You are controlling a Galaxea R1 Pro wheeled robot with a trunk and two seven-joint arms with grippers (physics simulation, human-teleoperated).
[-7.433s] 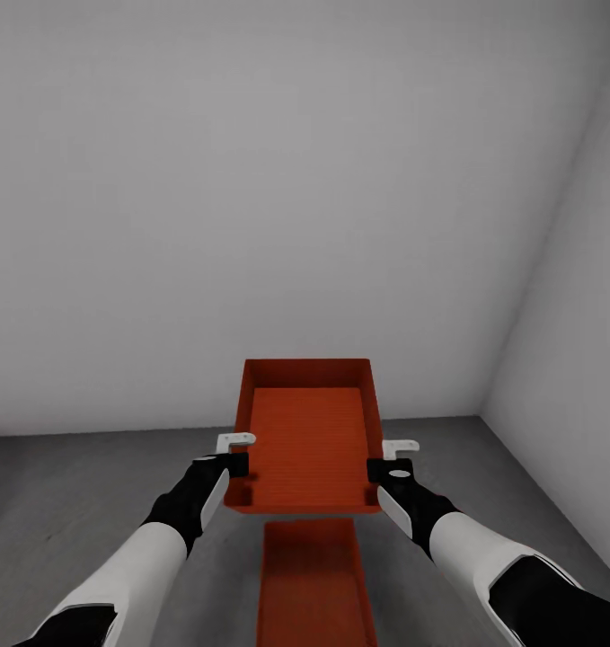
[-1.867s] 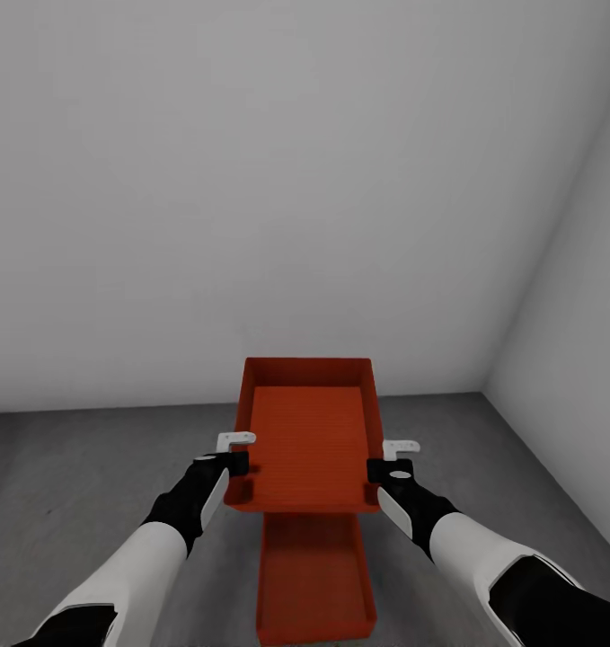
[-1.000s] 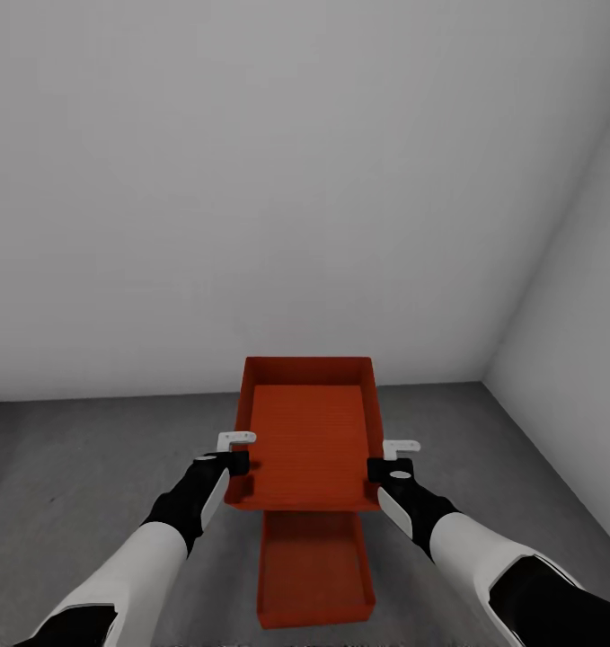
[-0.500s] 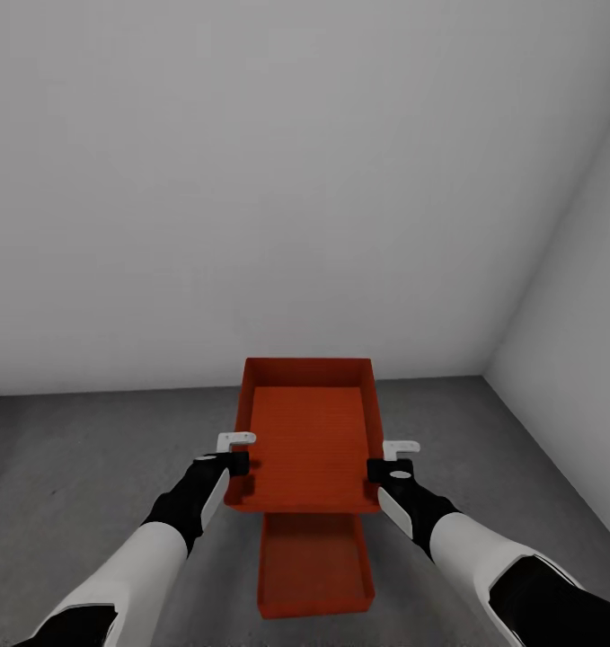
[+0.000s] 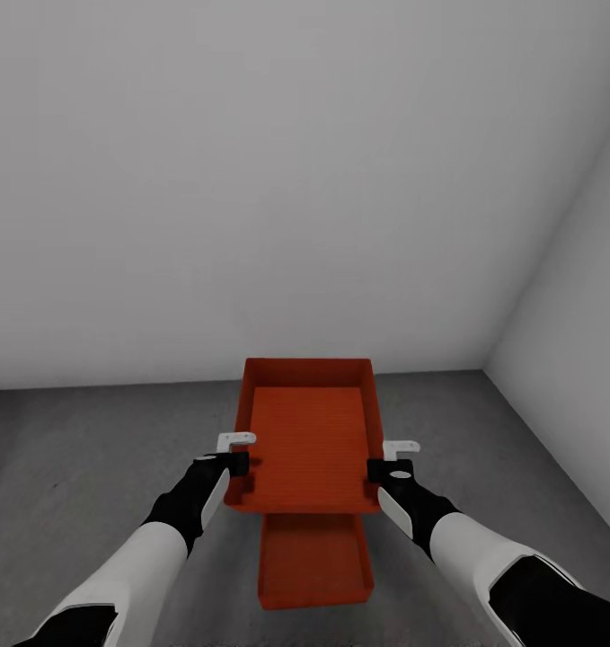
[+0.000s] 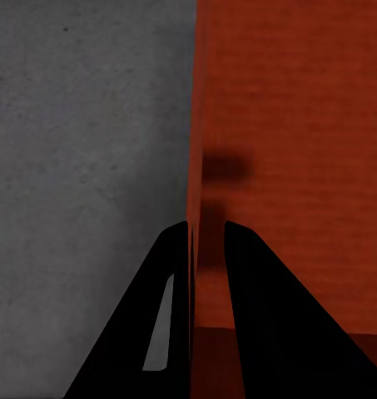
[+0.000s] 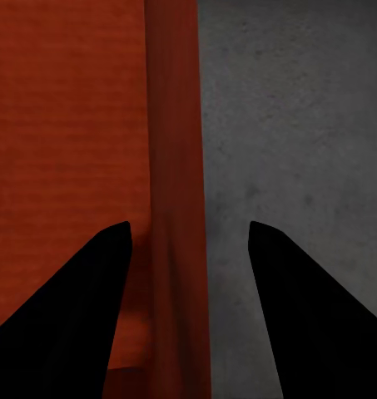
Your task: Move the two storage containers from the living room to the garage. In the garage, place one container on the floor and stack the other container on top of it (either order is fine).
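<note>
We carry one storage container above the other container on the garage floor. Left gripper pinches its wall; right gripper straddles the opposite wall, gapped. Next, we align and lower.

Both arms wore glossy white shells along the forearms, with black panels showing at the elbows near the bottom corners of the head view. Toward the wrists the casing turned matte black and tapered. The left gripper and the right gripper each carried a small white L-shaped bracket on top, and the right one bore a pale oval mark. Up close, the fingers were plain black tapering blades, one with a light grey inset strip.
</note>
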